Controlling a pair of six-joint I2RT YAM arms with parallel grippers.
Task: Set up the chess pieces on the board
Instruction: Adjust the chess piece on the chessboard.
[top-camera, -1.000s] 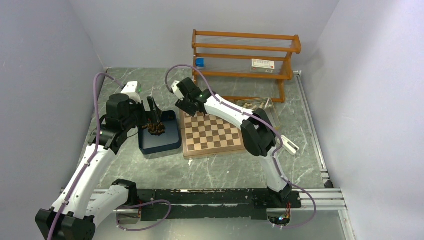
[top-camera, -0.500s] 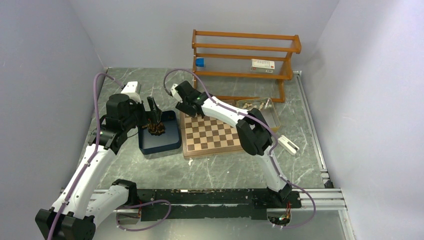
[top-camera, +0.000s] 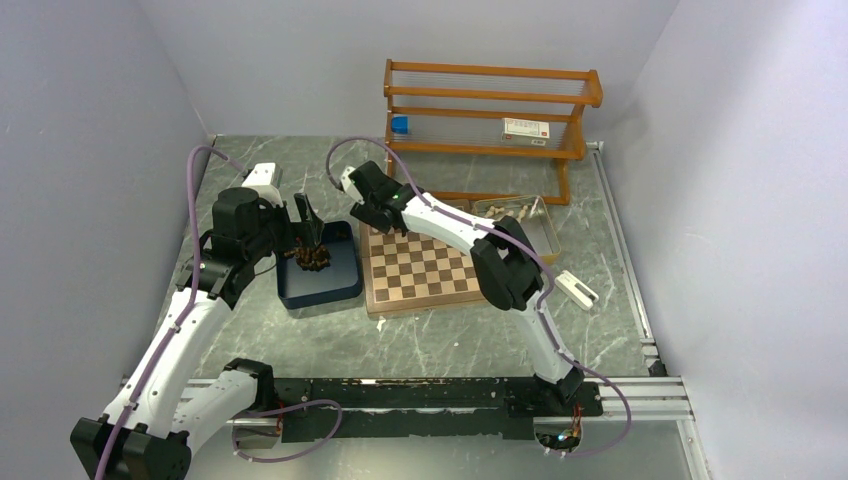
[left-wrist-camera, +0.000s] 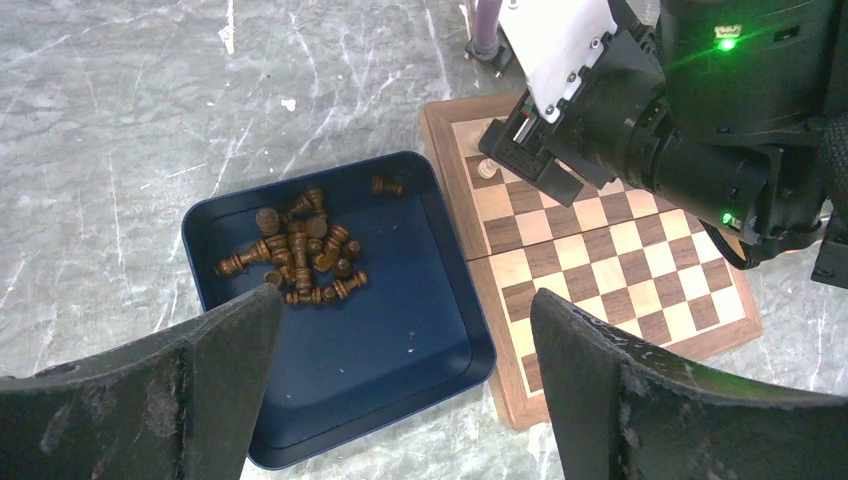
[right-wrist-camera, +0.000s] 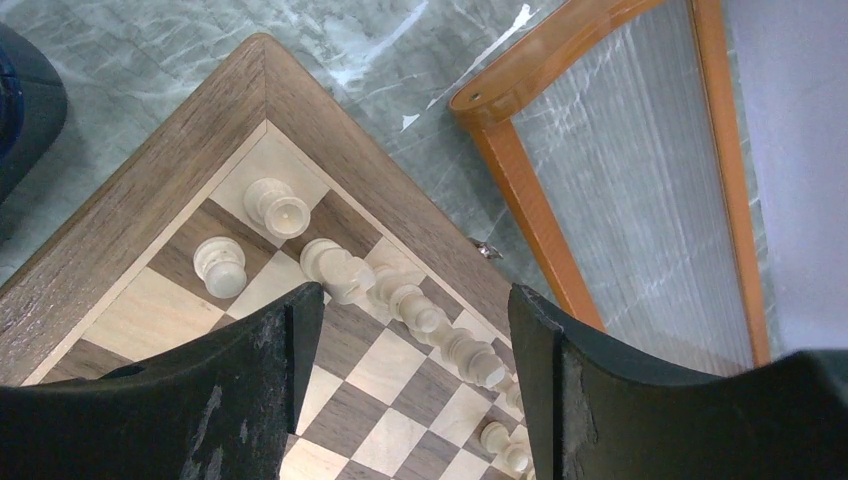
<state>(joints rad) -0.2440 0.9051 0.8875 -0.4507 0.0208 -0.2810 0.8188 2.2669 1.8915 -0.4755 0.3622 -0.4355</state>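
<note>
- Compared with one second ago, the right arm has shifted a little toward the far-left corner of the board (top-camera: 425, 268), and its elbow has moved to the left. The left arm shows no visible change.
- The right end effector (right-wrist-camera: 410, 300) hangs over that corner, jaws partly apart with nothing between them.
- Below it, pale pieces (right-wrist-camera: 335, 268) stand in a tight row along the far edge, with pawns in front.
- Risk: if the fingers come down here, one can hit a neighbour and knock over several pieces, because the gaps between them are small.
- The left end effector (left-wrist-camera: 405, 300) is wide open and empty, above the blue tray (left-wrist-camera: 330, 440).
- The dark pieces (left-wrist-camera: 300, 255) lie there in a heap, most on their sides and touching each other.
- Risk: a grip into the heap may catch two pieces, or hold one crosswise, so that it does not stand when put on its square.
- Risk: both arms work close together at the left edge of the board, so a reach from the tray could bump the right arm.
</note>
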